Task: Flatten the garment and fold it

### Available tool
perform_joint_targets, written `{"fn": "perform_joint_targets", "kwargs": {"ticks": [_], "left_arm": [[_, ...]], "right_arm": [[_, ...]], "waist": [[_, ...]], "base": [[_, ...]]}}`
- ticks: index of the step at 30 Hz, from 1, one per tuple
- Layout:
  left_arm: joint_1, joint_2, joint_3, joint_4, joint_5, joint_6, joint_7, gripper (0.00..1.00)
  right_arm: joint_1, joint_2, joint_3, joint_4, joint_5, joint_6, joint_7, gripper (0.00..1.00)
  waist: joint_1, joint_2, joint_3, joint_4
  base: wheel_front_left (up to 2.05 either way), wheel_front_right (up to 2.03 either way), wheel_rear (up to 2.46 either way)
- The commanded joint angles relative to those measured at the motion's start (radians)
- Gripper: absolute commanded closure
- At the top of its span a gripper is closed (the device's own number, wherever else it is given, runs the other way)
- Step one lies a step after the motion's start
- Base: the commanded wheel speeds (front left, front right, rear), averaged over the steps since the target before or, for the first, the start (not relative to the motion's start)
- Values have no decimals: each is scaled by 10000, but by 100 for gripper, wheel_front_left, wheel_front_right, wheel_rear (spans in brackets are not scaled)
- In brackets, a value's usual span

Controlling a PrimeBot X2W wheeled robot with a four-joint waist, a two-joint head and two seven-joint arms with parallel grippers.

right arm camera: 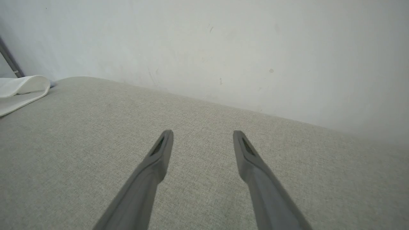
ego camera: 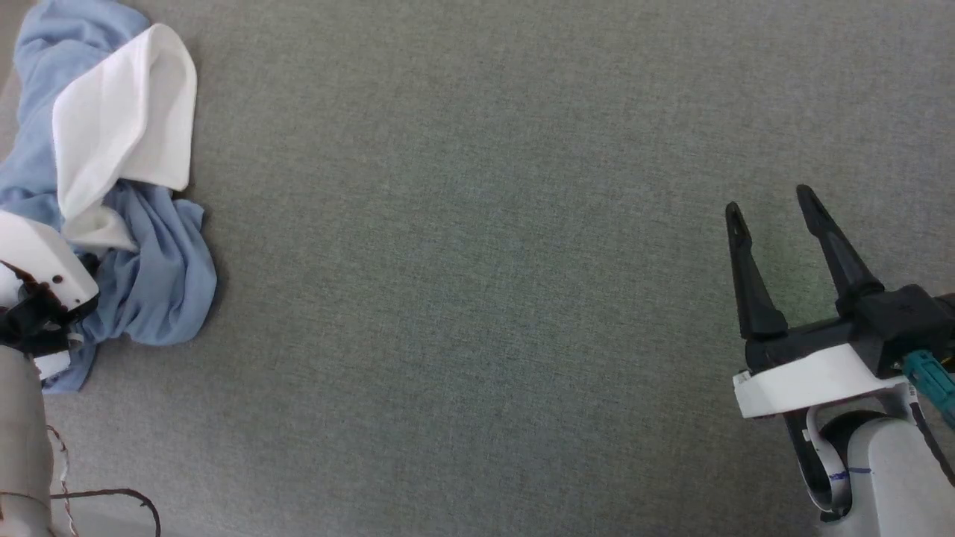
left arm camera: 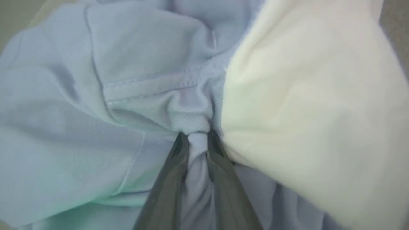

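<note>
The garment lies crumpled at the far left of the grey fabric surface, light blue with its white collar panel turned up on top. In the left wrist view my left gripper is shut on a pinched fold of the blue knit, with the white panel just to the right of the fingers. In the head view the left wrist housing sits over the garment's lower left edge. My right gripper hovers open at the right, far from the garment, nothing between its fingers.
The grey fabric surface stretches wide between the two arms. A pale wall rises behind its far edge in the right wrist view, where the white collar panel peeks in at the left. Thin cables hang by my left forearm.
</note>
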Motion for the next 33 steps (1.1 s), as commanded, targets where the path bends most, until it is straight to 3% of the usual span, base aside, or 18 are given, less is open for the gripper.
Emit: {"fn": "perform_joint_targets", "kwargs": {"ticks": [1, 9, 18, 25, 33], "left_arm": [[362, -406, -201, 313, 99, -12, 14, 100], [-70, 269, -782, -992, 1135, 412, -2455, 100], [-901, 379, -1570, -2867, 2116, 517, -5732, 100], [-1401, -129, -2195, -4167, 2259, 305, -7155, 100], [-884, -1342, -3046, -6101, 1873, 126, -7201, 100]], "right_arm": [[-122, -18, 1, 57, 77, -7, -80, 0], [121, 39, -136, 421, 241, -7, -366, 0], [559, 75, -423, 780, 653, -7, -672, 0], [908, 78, -737, 856, 894, -7, -750, 0], [1308, 79, -1058, 807, 1048, -7, -694, 0]], "waist": [[0, -1, -155, -21], [0, -1, -1151, -36], [0, -1, -2350, -293], [0, -1, -3039, -1005], [0, -1, -3439, -2235]], "base": [[0, 0, 0], [0, 0, 0], [0, 0, 0], [0, 0, 0], [0, 0, 0]]}}
